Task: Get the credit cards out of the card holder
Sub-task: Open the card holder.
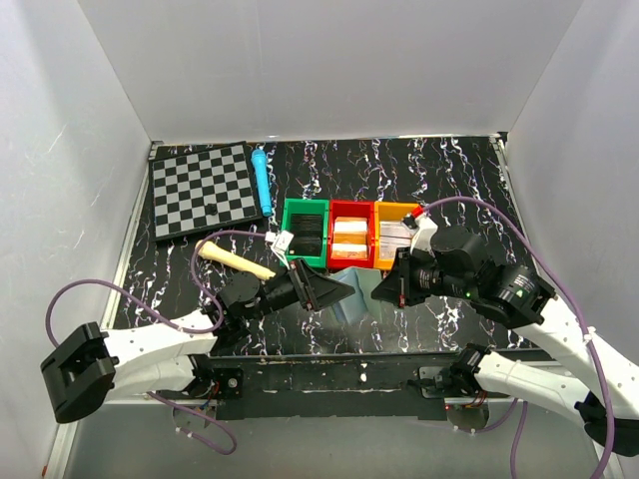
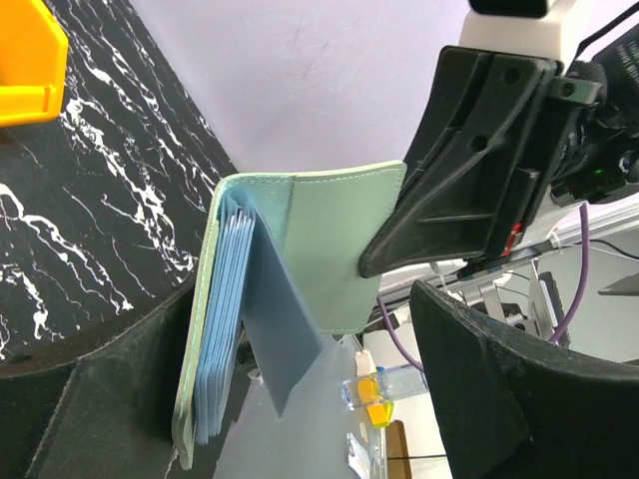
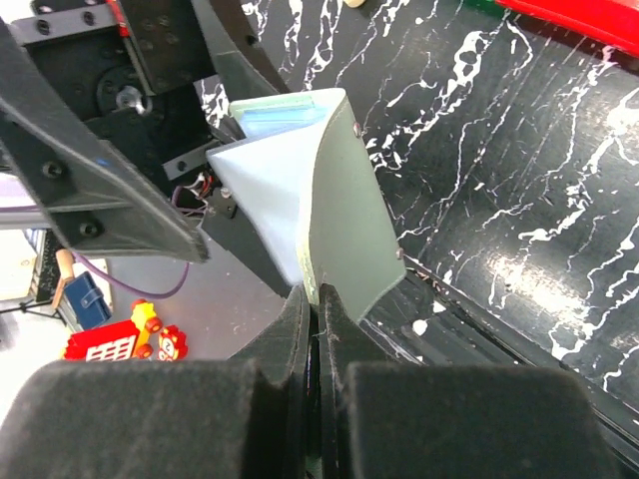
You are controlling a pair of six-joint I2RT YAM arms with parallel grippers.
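Close to the near edge of the table (image 1: pixel 180 269), about midway along it, the card holder (image 1: pixel 351 306) sits between the two claws. From above it is a broad pale shape mostly in view between them. The left wrist view shows more. The holder stands open like a book, its grey-green cover spread, one pale blue panel angled outward and a stack of pale blue sleeves (image 2: pixel 225 329) fanned at the spine. The right wrist view shows the same holder from the other side, with the bare cover curving away. Whether its lower edge rests on the table is hard to tell in any view.

The right claw (image 3: pixel 318 324) has its jaws pressed together on the free edge of the cover, pinching it. The left claw (image 1: pixel 334 292) stands spread wide, its dark fingers (image 2: pixel 100 399) on either side of the open holder and gripping nothing. The sleeve side appears to lie just beside one finger.

Left of the left claw lies a pale wooden stick (image 1: pixel 235 261). Beyond the claws, three bins stand side by side: green (image 1: pixel 305 210), red (image 1: pixel 351 208) and orange (image 1: pixel 396 209), with pale items in the red and orange ones. Toward the far left corner lies a chessboard (image 1: pixel 203 190), with a blue tube (image 1: pixel 262 180) just beside its right edge.
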